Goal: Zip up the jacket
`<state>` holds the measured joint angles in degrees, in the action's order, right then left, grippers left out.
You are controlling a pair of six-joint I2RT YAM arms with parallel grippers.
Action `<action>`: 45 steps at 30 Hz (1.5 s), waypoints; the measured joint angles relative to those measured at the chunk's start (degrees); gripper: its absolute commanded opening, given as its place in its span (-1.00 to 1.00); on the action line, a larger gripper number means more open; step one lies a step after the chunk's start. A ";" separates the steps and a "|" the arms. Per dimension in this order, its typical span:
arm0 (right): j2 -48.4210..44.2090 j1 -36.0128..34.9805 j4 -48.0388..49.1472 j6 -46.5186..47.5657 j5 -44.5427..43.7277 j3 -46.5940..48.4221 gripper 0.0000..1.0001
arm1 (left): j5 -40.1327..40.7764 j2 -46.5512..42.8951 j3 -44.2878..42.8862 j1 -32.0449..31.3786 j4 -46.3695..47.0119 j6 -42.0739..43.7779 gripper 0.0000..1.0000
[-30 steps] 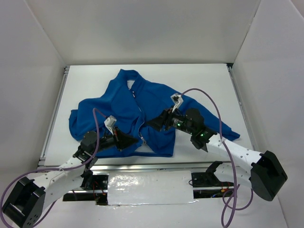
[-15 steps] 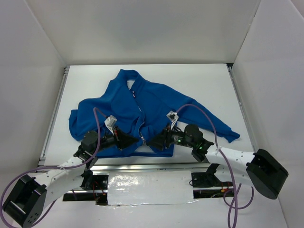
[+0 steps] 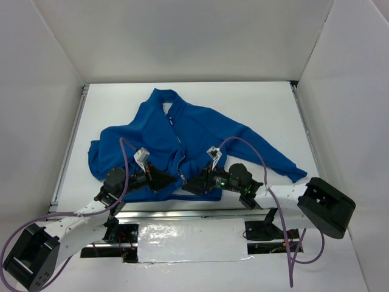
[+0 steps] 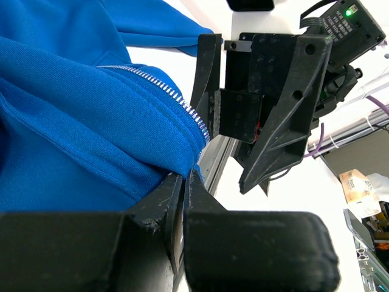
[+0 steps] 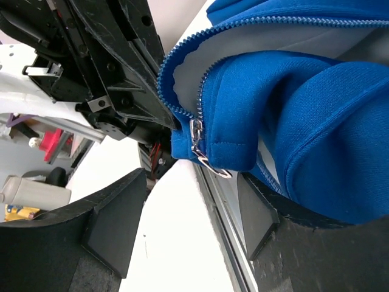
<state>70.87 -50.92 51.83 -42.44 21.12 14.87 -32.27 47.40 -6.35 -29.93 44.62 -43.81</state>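
Note:
The bright blue jacket (image 3: 194, 131) lies flat on the table, collar at the far side, its zipper (image 3: 179, 146) open at the lower end. My left gripper (image 3: 165, 181) is shut on the left front's hem corner (image 4: 176, 155) beside the white-lined zipper teeth (image 4: 176, 97). My right gripper (image 3: 187, 185) is open at the right front's hem, close to the left gripper. In the right wrist view its fingers (image 5: 115, 225) stand either side, just below the small metal pull (image 5: 197, 143) at the bottom of the zipper, not touching it.
The jacket's hem lies at the table's near edge, just short of the metal rail (image 3: 200, 213). A rail (image 3: 70, 146) runs along the left side. White walls enclose the table (image 3: 261, 103). Purple cables (image 3: 243, 143) arch over both arms.
My right gripper has moved from the jacket's right chest down and left to the hem next to the zipper's bottom. The left gripper has kept its hold and place.

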 measured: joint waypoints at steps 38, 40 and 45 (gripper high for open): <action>1.68 -0.96 -0.98 -12.11 -3.15 0.87 -1.00 | 0.07 -1.01 -0.20 0.00 -1.79 0.26 -1.00; 0.33 -0.96 -6.43 -15.47 -4.04 2.38 -1.00 | 0.13 -0.79 -0.20 0.00 -1.73 0.31 -1.00; -1.99 -0.96 -15.78 -22.23 -4.46 7.30 -1.00 | -0.02 0.17 -0.20 0.00 -1.07 0.28 -1.00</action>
<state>68.88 -51.88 36.05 -64.66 16.67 22.17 -32.29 47.57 -6.55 -29.93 43.55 -43.53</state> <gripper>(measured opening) 0.007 0.130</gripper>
